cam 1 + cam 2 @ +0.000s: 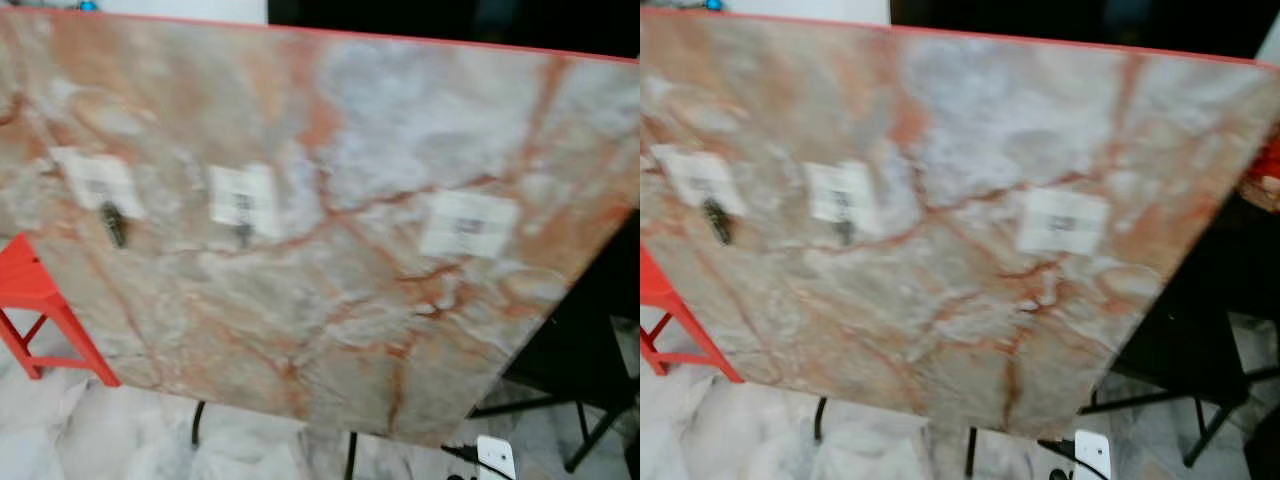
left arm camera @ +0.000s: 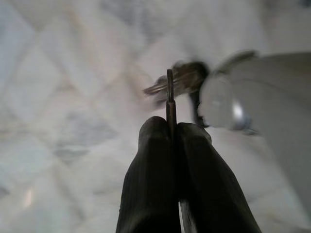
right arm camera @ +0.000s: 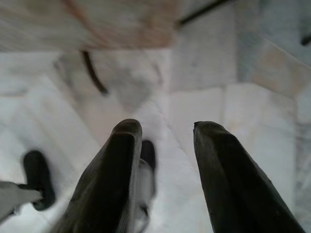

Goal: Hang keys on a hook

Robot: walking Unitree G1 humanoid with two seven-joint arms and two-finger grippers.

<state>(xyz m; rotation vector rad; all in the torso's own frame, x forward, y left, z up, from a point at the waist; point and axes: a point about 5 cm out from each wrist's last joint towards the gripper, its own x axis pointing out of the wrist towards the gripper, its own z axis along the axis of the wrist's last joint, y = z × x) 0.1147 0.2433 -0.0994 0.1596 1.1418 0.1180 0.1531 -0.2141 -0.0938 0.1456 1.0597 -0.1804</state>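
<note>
A marble-patterned board (image 1: pixel 330 130) leans in front of me and carries three white hook pads. The left pad (image 1: pixel 98 185) and the middle pad (image 1: pixel 243 200) each have dark keys hanging from them. The right pad (image 1: pixel 467 224) looks blurred. In the left wrist view my left gripper (image 2: pixel 170 130) is shut on a thin metal key ring, and the bunch of keys (image 2: pixel 179 80) dangles just past the fingertips above the pale floor. My right gripper (image 3: pixel 167 128) hangs open over the marble floor with nothing between its fingers.
A red stool (image 1: pixel 30 290) stands at the board's lower left. Black metal legs (image 1: pixel 350 455) show beneath the board, and a dark frame (image 1: pixel 580 400) stands at the right. A white plug block (image 1: pixel 495 455) lies on the floor. A silver part of my own body (image 2: pixel 267 107) is beside the keys.
</note>
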